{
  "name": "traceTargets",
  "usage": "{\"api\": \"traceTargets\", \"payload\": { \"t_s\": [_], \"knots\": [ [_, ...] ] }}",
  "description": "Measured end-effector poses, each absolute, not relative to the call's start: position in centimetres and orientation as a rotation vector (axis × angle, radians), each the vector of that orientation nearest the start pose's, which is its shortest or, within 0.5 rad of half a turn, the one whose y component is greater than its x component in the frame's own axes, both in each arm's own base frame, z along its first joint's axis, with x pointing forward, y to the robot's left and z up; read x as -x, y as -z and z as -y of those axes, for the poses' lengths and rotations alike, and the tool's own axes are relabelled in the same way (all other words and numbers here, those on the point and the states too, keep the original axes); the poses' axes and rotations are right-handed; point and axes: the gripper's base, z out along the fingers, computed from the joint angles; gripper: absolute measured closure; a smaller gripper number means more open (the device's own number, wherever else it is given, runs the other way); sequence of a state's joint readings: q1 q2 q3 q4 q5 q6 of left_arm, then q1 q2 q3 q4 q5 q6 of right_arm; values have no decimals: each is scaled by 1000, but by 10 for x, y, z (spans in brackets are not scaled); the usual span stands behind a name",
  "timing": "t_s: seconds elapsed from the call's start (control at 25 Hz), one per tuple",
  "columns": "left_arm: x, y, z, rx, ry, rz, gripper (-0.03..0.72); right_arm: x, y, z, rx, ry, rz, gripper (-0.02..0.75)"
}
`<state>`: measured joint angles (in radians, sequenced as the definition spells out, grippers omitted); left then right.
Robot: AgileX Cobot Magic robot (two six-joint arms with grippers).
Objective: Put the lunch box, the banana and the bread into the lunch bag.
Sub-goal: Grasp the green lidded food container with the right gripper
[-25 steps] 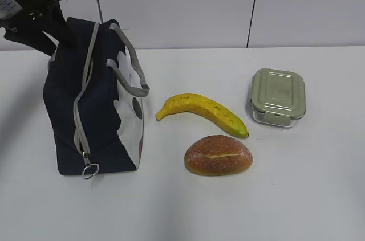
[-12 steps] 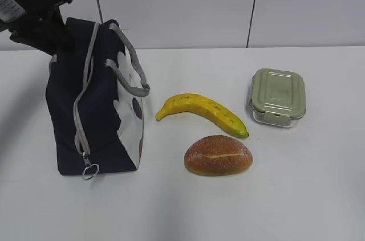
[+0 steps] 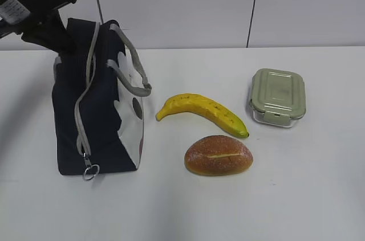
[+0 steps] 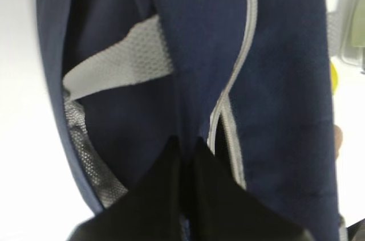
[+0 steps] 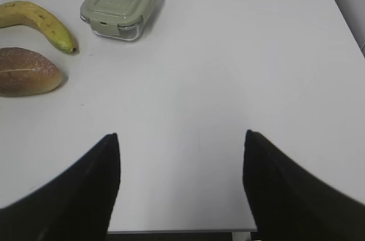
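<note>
1. our left gripper [image 4: 183, 145] has its jaws pinched together on the navy fabric at the top rear of the lunch bag [image 3: 97, 115], right beside the grey zipper track [image 4: 239, 81].
2. our right gripper [image 5: 179, 161] hangs over bare table [image 5: 228, 81] with its jaws spread wide and nothing between them.
3. the bag stands upright at the left of the table; its zipper looks undone, with the ring pull [image 3: 88, 171] hanging low at the front corner.
4. the banana [image 3: 202, 113], the bread [image 3: 218, 155] and the lunch box [image 3: 278, 97] all lie outside the bag, to its right, lid clipped on the box.
5. we judge that we are at the very first step: steadying the bag so it can be opened.
6. next calls for the free gripper to help spread the unzipped mouth wide while we hold the fabric firm.
</note>
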<state>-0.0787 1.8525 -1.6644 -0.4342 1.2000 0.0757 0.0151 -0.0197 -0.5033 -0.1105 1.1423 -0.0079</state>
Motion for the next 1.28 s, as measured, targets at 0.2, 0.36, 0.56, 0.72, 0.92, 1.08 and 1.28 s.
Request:
{"api": "traceTargets", "payload": {
  "t_s": [0.2,0.36,0.56,0.72,0.92,1.08,1.28],
  "knots": [
    [-388,-303,71,-86,694,-2787,688,12,-272,9,12,129,-2100,240],
    [-388,-304,73,-102,717,-2777,688,12,-272,9,12,129,-2100,240],
    [-388,-305,76,-149,760,-2751,688,12,-272,9,12,129,-2100,240],
    [-388,-308,80,-201,829,-2709,688,12,-272,9,12,129,-2100,240],
    [-390,-309,81,-210,844,-2685,688,12,-272,9,12,129,-2100,240],
    [-391,-307,82,-203,861,-2684,688,12,-272,9,13,121,-2100,240],
    [-393,-303,84,-201,886,-2684,688,7,-274,8,17,105,-2131,240]
  ]
}}
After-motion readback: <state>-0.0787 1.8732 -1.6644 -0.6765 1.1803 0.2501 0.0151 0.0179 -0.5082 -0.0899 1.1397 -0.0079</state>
